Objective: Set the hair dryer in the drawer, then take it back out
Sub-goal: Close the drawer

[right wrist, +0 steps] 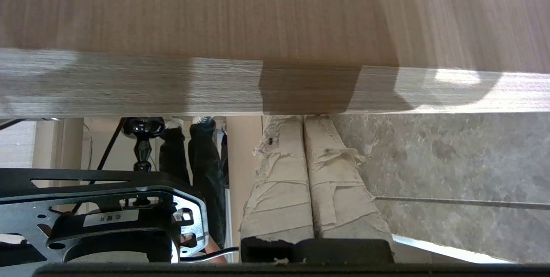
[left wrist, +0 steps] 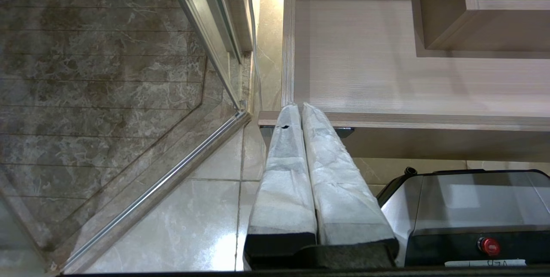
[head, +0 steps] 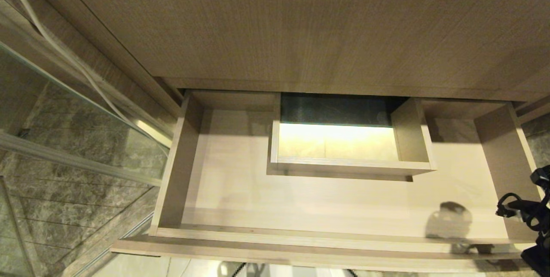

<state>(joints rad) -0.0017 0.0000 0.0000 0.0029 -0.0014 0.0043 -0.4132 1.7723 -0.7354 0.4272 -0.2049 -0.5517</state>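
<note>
- Drawer [head: 223,191] pulled out, boxed cut-out [head: 343,148] inside
- Left gripper [left wrist: 300,109] fingers closed, empty
- Right gripper [right wrist: 303,118] fingers closed, empty, tips at the drawer front
- Readable "R" on a label in the right wrist view

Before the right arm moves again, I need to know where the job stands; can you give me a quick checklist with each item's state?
1. Drawer pulled open: ok.
2. Hair dryer in any view: not ok; none shows in the drawer or elsewhere.
3. Right gripper empty: ok; its fingers are shut together with nothing between them, tips by the wooden edge.
4. Left gripper empty: ok; shut, near the drawer's front left corner.
5. Boxed cut-out free of items: ok.
6. Whether the dryer was already put in and taken out: cannot tell.
</note>
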